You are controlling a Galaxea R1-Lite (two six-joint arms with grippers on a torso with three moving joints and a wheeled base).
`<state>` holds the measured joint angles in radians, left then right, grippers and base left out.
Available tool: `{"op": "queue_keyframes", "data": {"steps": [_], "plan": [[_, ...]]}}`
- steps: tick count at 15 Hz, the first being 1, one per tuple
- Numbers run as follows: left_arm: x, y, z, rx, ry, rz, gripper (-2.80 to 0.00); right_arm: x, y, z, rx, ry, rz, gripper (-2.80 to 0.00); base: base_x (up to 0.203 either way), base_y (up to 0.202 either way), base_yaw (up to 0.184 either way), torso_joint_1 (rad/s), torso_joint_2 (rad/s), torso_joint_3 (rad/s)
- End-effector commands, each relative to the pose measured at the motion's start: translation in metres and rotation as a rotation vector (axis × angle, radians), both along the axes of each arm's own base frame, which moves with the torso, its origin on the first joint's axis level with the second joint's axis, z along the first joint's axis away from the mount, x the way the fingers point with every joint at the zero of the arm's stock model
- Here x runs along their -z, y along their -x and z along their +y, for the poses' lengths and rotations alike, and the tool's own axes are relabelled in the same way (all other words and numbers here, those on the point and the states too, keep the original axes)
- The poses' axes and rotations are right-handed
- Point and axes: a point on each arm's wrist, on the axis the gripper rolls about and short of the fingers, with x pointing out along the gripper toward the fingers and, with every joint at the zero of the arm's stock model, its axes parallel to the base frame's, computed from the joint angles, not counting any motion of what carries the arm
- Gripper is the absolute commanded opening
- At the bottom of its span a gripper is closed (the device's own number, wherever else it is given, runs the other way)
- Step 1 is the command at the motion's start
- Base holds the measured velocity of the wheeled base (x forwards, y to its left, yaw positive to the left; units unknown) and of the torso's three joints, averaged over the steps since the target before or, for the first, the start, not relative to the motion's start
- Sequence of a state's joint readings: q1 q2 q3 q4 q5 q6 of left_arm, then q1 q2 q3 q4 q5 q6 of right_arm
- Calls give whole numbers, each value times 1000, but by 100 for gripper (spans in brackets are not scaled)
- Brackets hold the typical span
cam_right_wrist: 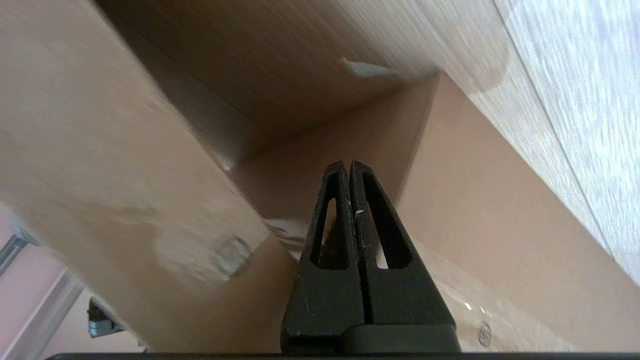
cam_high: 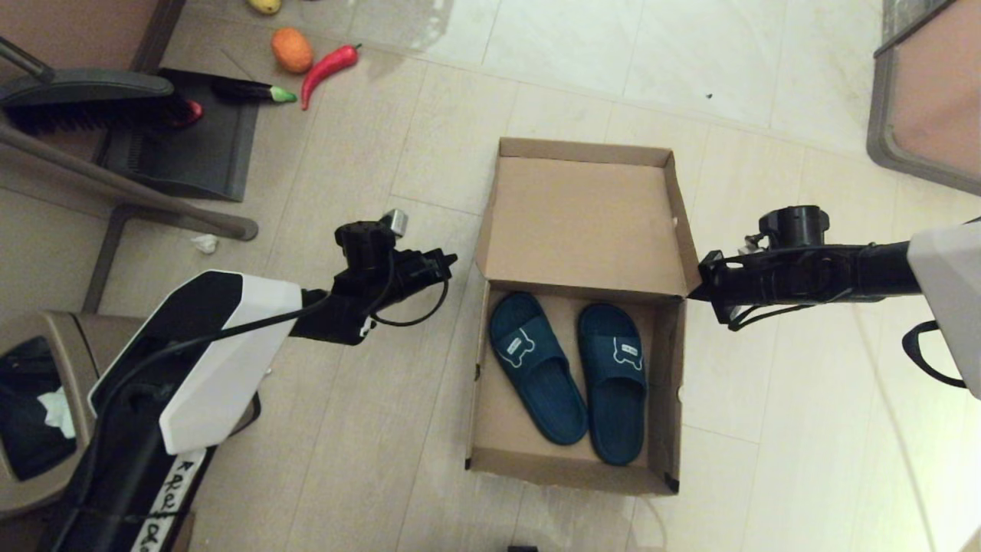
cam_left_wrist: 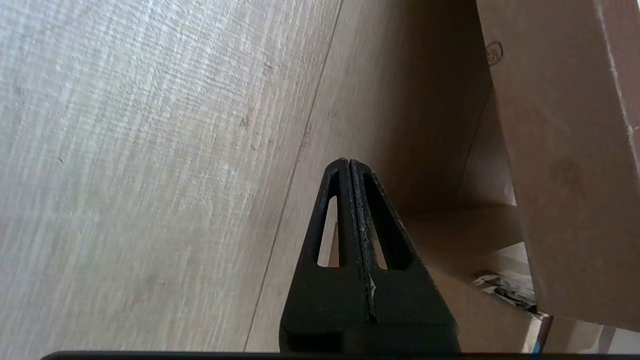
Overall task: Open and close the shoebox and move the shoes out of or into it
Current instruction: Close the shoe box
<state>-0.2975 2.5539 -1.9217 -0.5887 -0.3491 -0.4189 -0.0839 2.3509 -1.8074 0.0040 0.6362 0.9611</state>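
Observation:
The brown cardboard shoebox [cam_high: 490, 429] stands open on the floor, its hinged lid [cam_high: 582, 222] raised at the far side. Inside lie the two dark navy slippers: the left one [cam_high: 536, 368] and the right one [cam_high: 615, 383], each with a white bear outline on the strap. My left gripper [cam_high: 451, 262] is shut and empty, hovering just left of the lid's left edge. My right gripper [cam_high: 694, 291] is shut, its tip at the lid's right edge where the lid meets the box. Both wrist views show shut fingers [cam_left_wrist: 350, 200] [cam_right_wrist: 350, 200] beside cardboard.
A broom [cam_high: 84, 100] and dark dustpan [cam_high: 191, 146] lie at the far left with a toy eggplant [cam_high: 249, 92], red chili [cam_high: 328, 69] and an orange fruit [cam_high: 291, 50]. A brown trash bin [cam_high: 69, 345] stands near left. A table edge [cam_high: 881, 146] is far right.

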Motion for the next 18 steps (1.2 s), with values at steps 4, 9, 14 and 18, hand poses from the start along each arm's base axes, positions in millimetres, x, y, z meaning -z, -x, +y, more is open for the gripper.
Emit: {"op": "queue_keyframes", "data": {"steps": [4, 9, 14, 18], "plan": [[17, 18, 5, 5, -30, 110, -280, 10, 13, 7, -13, -8, 66, -280, 0, 0, 0, 0, 0, 0], [30, 47, 16, 2, -56, 206, -280, 13, 19, 11, -5, 7, 88, -280, 0, 0, 0, 0, 0, 0], [30, 60, 22, -8, -47, 163, -280, 14, 17, 10, 19, 23, 88, -280, 0, 0, 0, 0, 0, 0], [7, 27, 22, -37, 0, 5, -280, 6, 22, 10, 42, 33, 85, -280, 0, 0, 0, 0, 0, 0]]}}
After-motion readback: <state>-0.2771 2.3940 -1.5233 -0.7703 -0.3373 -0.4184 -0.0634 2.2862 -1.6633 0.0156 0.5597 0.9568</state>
